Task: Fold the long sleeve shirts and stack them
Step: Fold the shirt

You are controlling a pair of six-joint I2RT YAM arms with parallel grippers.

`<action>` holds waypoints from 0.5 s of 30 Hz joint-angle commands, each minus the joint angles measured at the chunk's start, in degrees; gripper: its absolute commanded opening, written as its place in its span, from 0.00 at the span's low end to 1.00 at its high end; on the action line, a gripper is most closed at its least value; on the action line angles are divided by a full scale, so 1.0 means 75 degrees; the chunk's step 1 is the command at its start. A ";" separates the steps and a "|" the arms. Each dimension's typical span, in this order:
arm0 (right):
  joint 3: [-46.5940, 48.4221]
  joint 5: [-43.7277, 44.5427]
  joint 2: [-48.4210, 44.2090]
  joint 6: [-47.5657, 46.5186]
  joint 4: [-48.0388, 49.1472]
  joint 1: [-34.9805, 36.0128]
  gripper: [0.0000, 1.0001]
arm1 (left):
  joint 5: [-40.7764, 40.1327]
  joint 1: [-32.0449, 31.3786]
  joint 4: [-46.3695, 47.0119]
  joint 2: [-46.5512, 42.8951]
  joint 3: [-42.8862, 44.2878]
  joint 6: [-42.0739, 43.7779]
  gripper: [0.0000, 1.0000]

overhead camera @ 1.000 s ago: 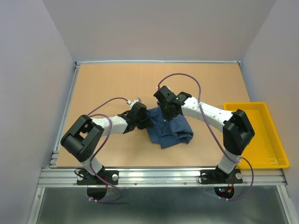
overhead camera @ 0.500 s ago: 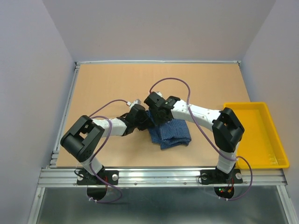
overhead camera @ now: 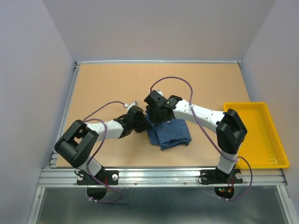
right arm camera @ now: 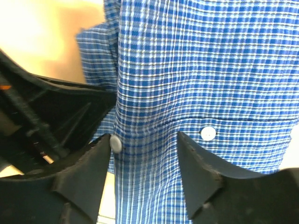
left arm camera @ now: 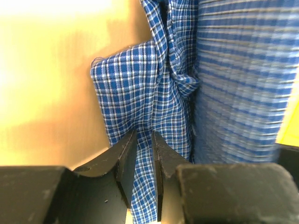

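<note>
Right arm has swung in toward the left one, and its jaws have come apart: the right gripper (right arm camera: pixel 145 140) now stands spread over the checked cloth, a white button just beside one finger, with nothing clamped as far as the wrist view shows. The left gripper (left arm camera: pixel 144 137) is pressed together on a thin fold of the blue shirt (overhead camera: pixel 170 133), pinching its left edge.

The shirt sits bunched near the middle of the table (overhead camera: pixel 107 84), closer to the near edge than the far one, and well apart from the yellow tray (overhead camera: pixel 261 135) at the right edge. Its bulk trails from both grippers toward the near right corner (that slant is its long axis). Both tools crowd the bundle's far left end, so my read is that the free near-right end falls to the right arm.
</note>
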 commanded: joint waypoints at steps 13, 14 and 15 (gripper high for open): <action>-0.0682 0.0002 -0.1786 0.0434 0.1370 -0.0035 0.51 | -0.0231 -0.0003 -0.0397 -0.1445 -0.0481 -0.0134 0.38; -0.0777 0.0003 -0.1858 0.0458 0.1429 -0.0047 0.48 | -0.0231 -0.0003 -0.0408 -0.1622 -0.0517 -0.0146 0.40; -0.0986 0.0050 -0.1951 0.0481 0.1499 -0.0071 0.45 | -0.0243 -0.0003 -0.0478 -0.1810 -0.0552 -0.0158 0.43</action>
